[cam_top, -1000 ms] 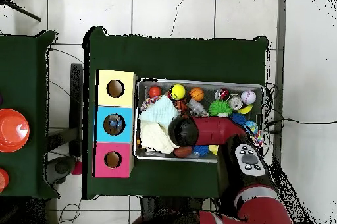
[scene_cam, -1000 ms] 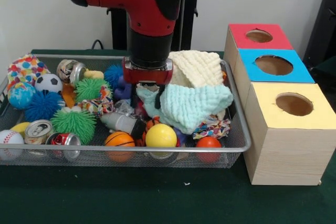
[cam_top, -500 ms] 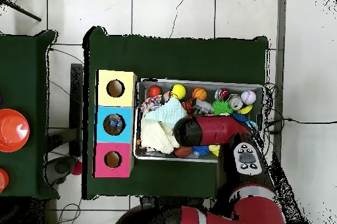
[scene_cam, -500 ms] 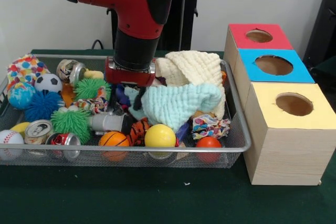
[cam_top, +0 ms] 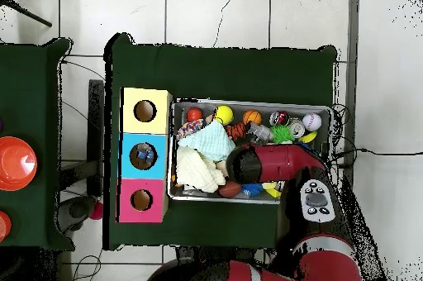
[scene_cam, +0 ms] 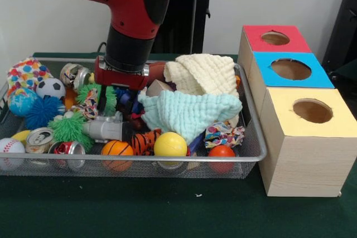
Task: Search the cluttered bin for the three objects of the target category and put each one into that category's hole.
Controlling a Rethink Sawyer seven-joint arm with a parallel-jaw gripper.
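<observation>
My gripper (scene_cam: 113, 101) is down in the wire bin (scene_cam: 254, 137), left of centre, among a green spiky ball (scene_cam: 92, 94) and small toys; clutter hides its tips. A mint cloth (scene_cam: 187, 112) lies spread just right of it, its left edge close to the gripper. Behind that sits a cream cloth (scene_cam: 203, 73). In the overhead view only the red arm (cam_top: 273, 162) shows over the bin (cam_top: 248, 102), with the mint cloth (cam_top: 208, 140) and cream cloth (cam_top: 194, 170) at the bin's box end. The holed boxes stand beside the bin: red (scene_cam: 273, 38), blue (scene_cam: 290, 69), yellow (scene_cam: 312, 112).
The bin also holds a yellow ball (scene_cam: 170, 144), a mini basketball (scene_cam: 117, 149), an orange ball (scene_cam: 222, 151), a baseball (scene_cam: 10, 147), a soccer ball (scene_cam: 51, 87), a blue spiky ball (scene_cam: 42, 112), cans (scene_cam: 40, 137), a grey cylinder (scene_cam: 103, 129) and a brown football (scene_cam: 159, 71).
The arm and gripper have shifted left across the bin in the front view. The mint cloth still lies about where it was. A brown football shows behind.
</observation>
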